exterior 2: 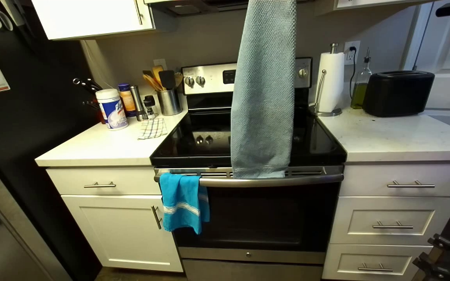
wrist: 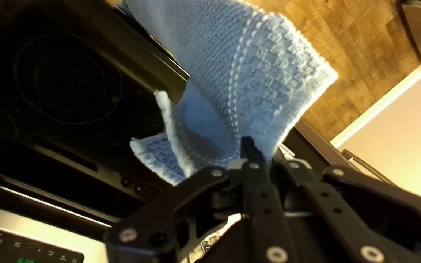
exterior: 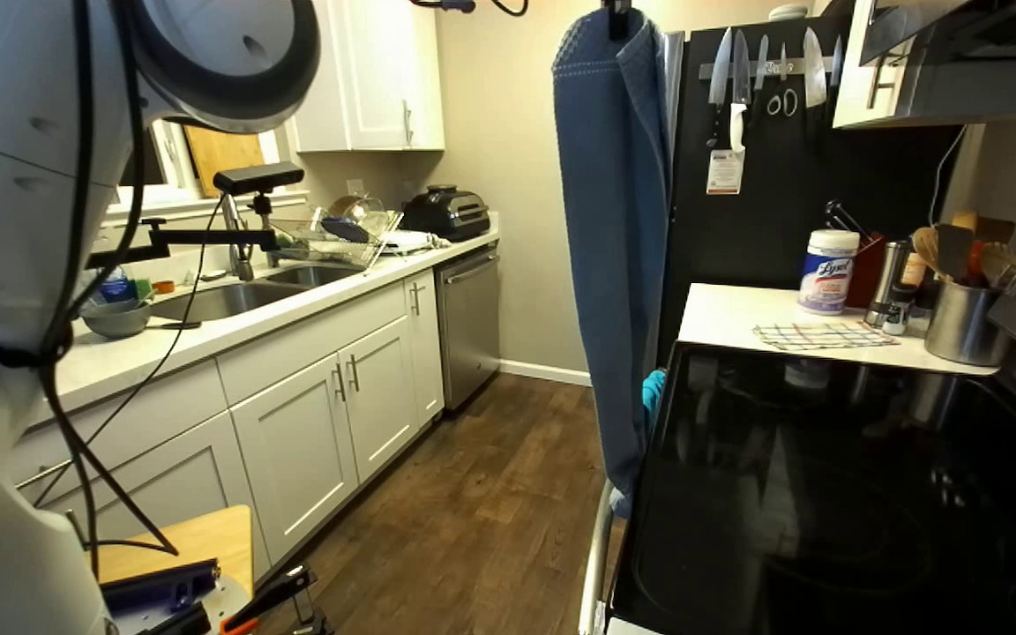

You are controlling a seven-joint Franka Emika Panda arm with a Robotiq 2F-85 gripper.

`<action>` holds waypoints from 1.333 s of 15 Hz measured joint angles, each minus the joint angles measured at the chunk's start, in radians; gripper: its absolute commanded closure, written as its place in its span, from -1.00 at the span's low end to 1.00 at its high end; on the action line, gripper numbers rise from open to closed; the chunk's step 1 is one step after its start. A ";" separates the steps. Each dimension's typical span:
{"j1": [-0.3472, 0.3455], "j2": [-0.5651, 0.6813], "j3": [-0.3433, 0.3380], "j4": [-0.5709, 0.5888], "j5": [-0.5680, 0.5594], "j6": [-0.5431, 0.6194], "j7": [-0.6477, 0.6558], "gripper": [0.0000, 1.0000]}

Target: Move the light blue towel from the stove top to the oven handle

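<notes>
The hand [wrist: 263, 155] is pinched on one end of the light blue towel [exterior 2: 264, 89], which hangs down beneath it, the far end near the oven handle [exterior 2: 315, 180], contact there unclear. The stove top [exterior: 825, 520] spreads below the hand, to one side.

"What's the light blue towel [exterior 2: 264, 97] like?"

"Cloth, with a rough, nubbly weave and a coarser texture along its stitched end."

"And the stove top [exterior: 808, 494]?"

"Black glass, smooth, so glossy that it mirrors things."

"The oven handle [exterior 2: 311, 179]?"

"Smooth metal with a sheen, like the utensil holder [exterior 2: 169, 102]."

"The paper roll [exterior 2: 331, 82] looks matt."

"So does the gripper [wrist: 264, 155], apart from its shiny metal screws [wrist: 276, 254]. The floor [exterior: 481, 476] is wood-grained."
</notes>
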 measured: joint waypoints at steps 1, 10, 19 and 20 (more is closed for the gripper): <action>-0.001 -0.002 -0.001 0.000 0.000 0.000 0.000 0.97; -0.037 0.089 0.012 0.017 -0.010 -0.020 -0.047 0.97; -0.045 0.244 0.034 0.019 -0.070 -0.025 -0.130 0.97; -0.042 0.255 0.037 0.019 -0.075 -0.030 -0.142 0.97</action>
